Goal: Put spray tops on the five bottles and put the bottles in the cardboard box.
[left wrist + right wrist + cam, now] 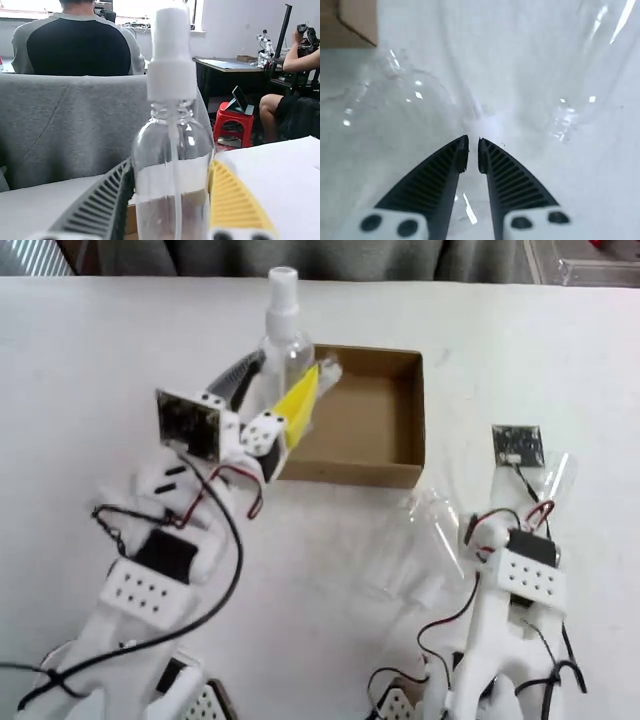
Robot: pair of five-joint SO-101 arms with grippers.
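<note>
My left gripper [170,222] is shut on a clear bottle [172,165] that carries a white spray top [171,55]. It holds the bottle [283,340] upright over the left rim of the cardboard box [350,472]. The grey finger [100,210] and the yellow finger [232,205] press its sides. My right gripper [472,150] is low over the table, shut with nothing between its tips. It points between two clear bottles lying on their sides, one [380,100] nearer the box and one [580,95] on the other side. A small whitish piece [482,122] lies just ahead of the tips.
The open box [413,410] sits at the table's middle back, with something clear in its far left corner. Clear bottles [430,530] lie on the white table in front of it, and another [555,475] lies right of the right arm [515,560]. A grey cloth [60,125] hangs behind the table.
</note>
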